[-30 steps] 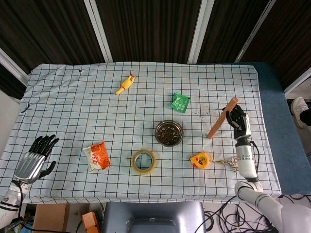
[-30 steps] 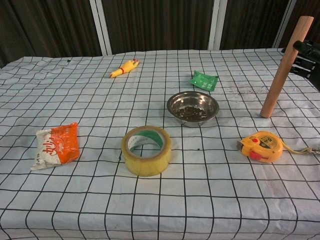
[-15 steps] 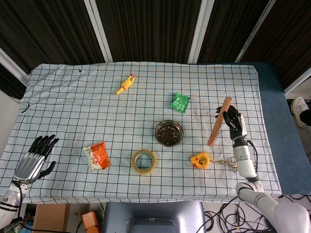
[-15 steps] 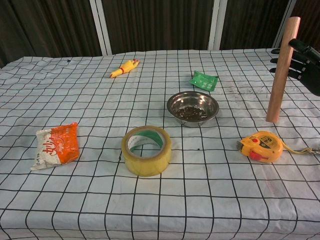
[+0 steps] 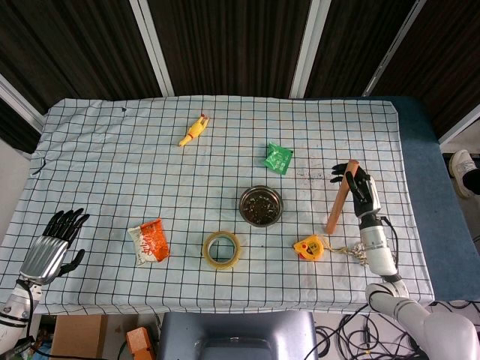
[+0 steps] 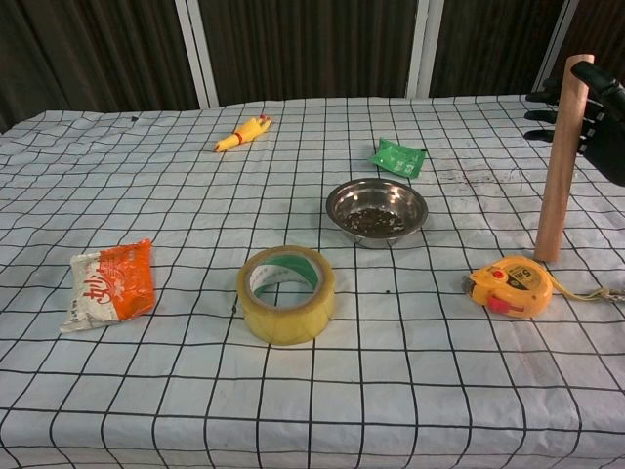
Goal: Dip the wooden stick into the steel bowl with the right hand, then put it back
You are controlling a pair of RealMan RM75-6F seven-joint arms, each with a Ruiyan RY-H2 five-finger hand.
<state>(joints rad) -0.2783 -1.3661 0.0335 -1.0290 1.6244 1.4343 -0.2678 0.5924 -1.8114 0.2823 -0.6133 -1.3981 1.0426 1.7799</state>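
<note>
Chest view shows my right hand clamped on the wooden stick, now swung nearly upright near the table's right edge, so I judge the steel bowl dip pending; left hand fingers apart.

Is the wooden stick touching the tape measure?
Apart. In the chest view the stick ends on the cloth just behind the tape measure, with a strip of cloth between them.

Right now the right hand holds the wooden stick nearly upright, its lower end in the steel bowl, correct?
Not quite. The right hand holds the wooden stick nearly upright, but the chest view shows its lower end beside the tape measure, well clear of the steel bowl.
</note>
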